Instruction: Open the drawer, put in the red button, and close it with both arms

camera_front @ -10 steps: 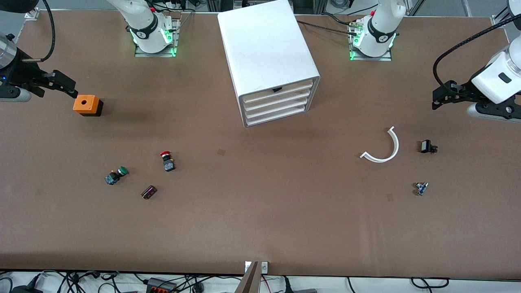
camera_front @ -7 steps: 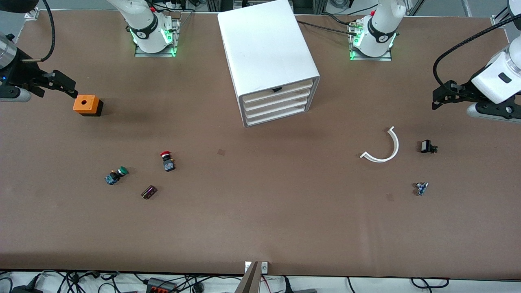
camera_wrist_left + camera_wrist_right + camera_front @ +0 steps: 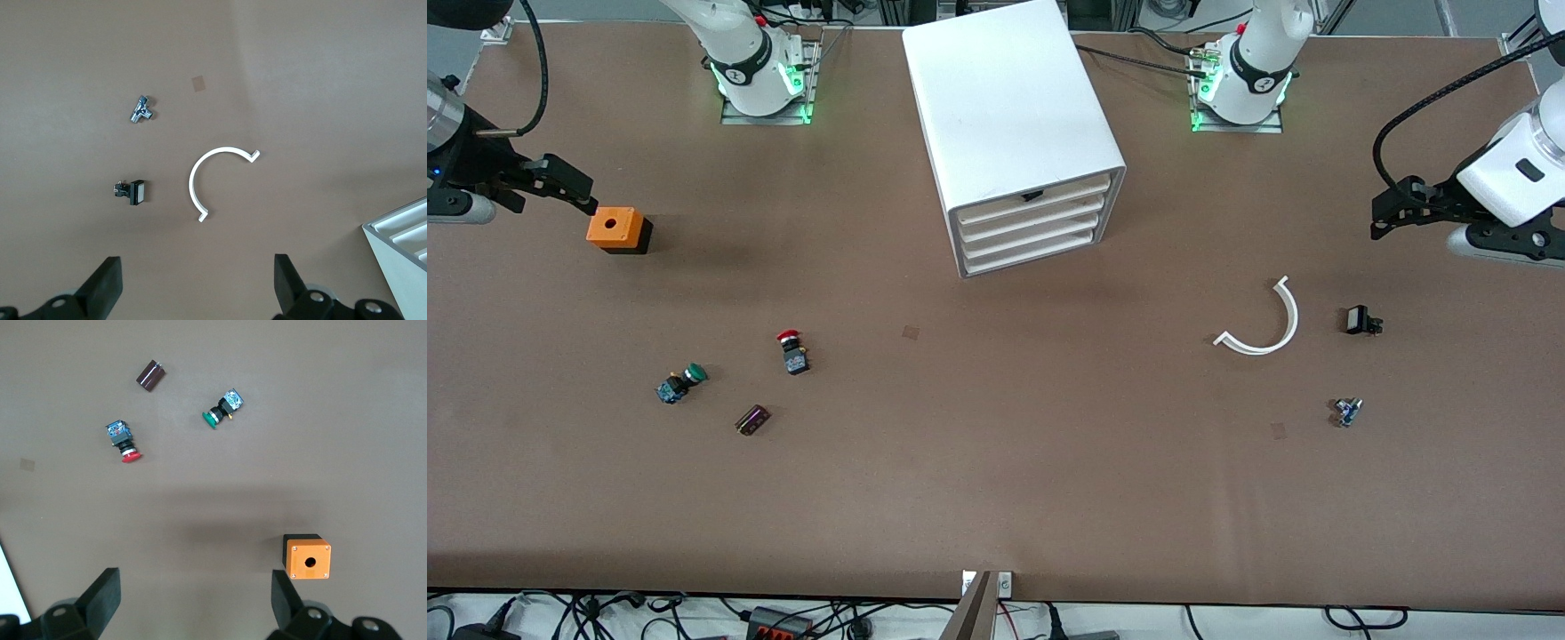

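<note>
The red button lies on its side on the brown table, toward the right arm's end, and shows in the right wrist view. The white drawer cabinet stands mid-table at the back with all its drawers shut; a corner of it shows in the left wrist view. My right gripper hangs open and empty in the air beside the orange box. My left gripper hangs open and empty over bare table at the left arm's end.
A green-capped button and a dark small block lie near the red button. A white curved strip, a small black part and a small metal part lie toward the left arm's end.
</note>
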